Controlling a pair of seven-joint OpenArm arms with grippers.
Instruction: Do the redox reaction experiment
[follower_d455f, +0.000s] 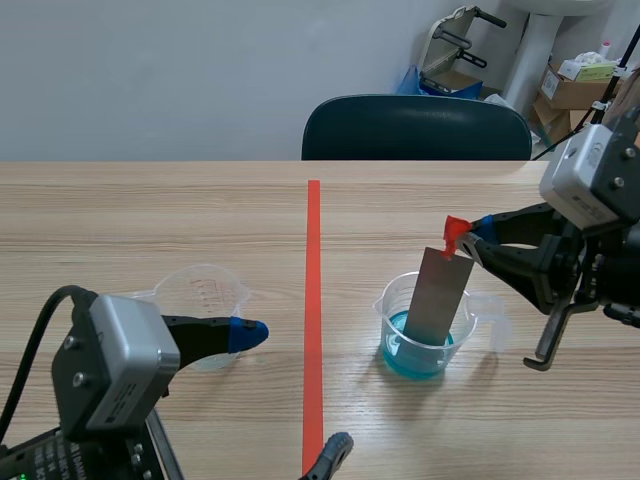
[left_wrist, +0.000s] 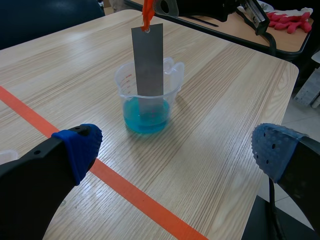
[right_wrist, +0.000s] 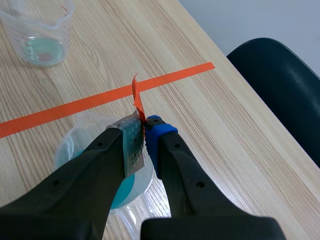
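The right gripper (right_wrist: 145, 127) is clamped on an orange-red tab (right_wrist: 137, 97) fixed to the top of a grey metal strip (follower_d455f: 440, 295). The strip is hung below the fingertips, slightly tilted, with its lower end dipped in blue liquid (left_wrist: 145, 117) inside a clear measuring beaker (left_wrist: 172, 82) under that gripper. The left gripper (left_wrist: 175, 145) is held with its fingers wide apart, nothing between them; the beaker with the strip is seen ahead of it. A second clear beaker (follower_d455f: 200, 295) stands just beside one of its fingers.
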